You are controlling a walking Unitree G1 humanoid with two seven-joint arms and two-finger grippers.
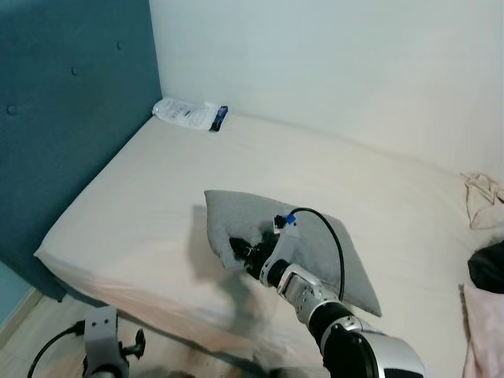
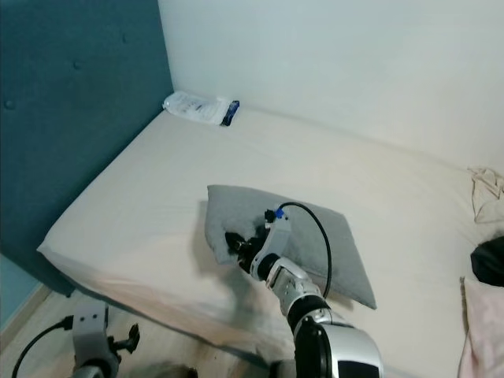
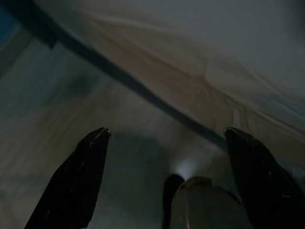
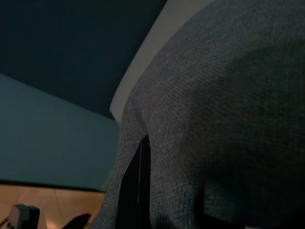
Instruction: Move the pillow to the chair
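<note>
A grey pillow (image 1: 315, 244) lies on the white bed (image 1: 157, 181) near its front edge, with its left end raised off the sheet. My right gripper (image 1: 236, 249) reaches in from the front and is shut on that raised end. In the right wrist view the pillow's fabric (image 4: 224, 109) drapes over one black finger (image 4: 141, 191). My left arm (image 1: 101, 335) hangs idle beside the bed. In its wrist view my left gripper (image 3: 167, 143) is open over the floor, its fingers (image 3: 71, 186) wide apart.
A teal headboard (image 1: 71, 110) rises on the left and a white wall at the back. A plastic packet (image 1: 189, 115) lies at the bed's far corner. Beige cloth (image 1: 482, 198), a black item (image 1: 490, 268) and pink fabric (image 1: 480, 331) crowd the right edge.
</note>
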